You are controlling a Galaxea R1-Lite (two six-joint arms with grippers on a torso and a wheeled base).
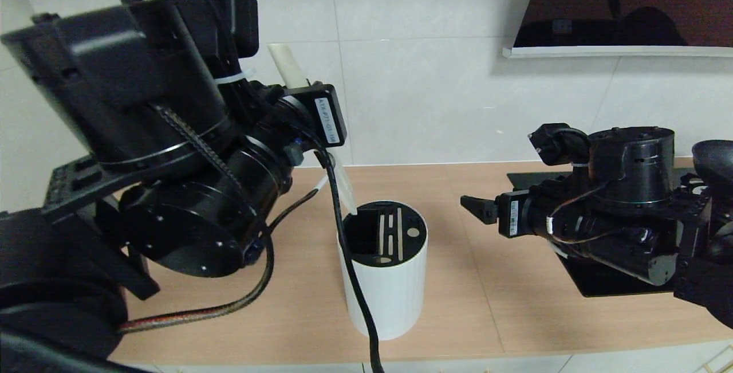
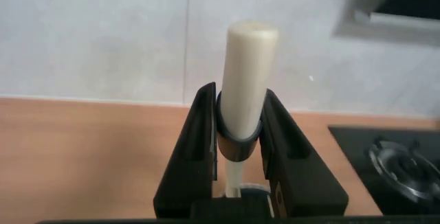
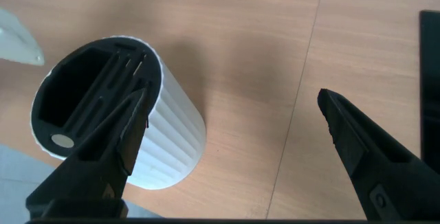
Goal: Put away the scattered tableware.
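Keeping the cream-handled utensil (image 2: 249, 66) plumb over a slot should let the left claw (image 2: 239, 114), clamped on its round handle, slide it down without catching the rim. Its pale flat end is just short of the black slotted top of the white ribbed holder (image 1: 392, 287) on the desk (image 1: 504, 304). The right claw (image 3: 232, 107) hangs wide apart beside the holder.

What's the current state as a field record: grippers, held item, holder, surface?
left gripper: shut on cream-handled utensil, above holder
utensil pose: handle up, blade tip just short of holder's top, by the large opening
holder: white cylinder, black slotted top, upright on wooden counter
right gripper: open, empty, beside holder
cooktop: black, under right arm
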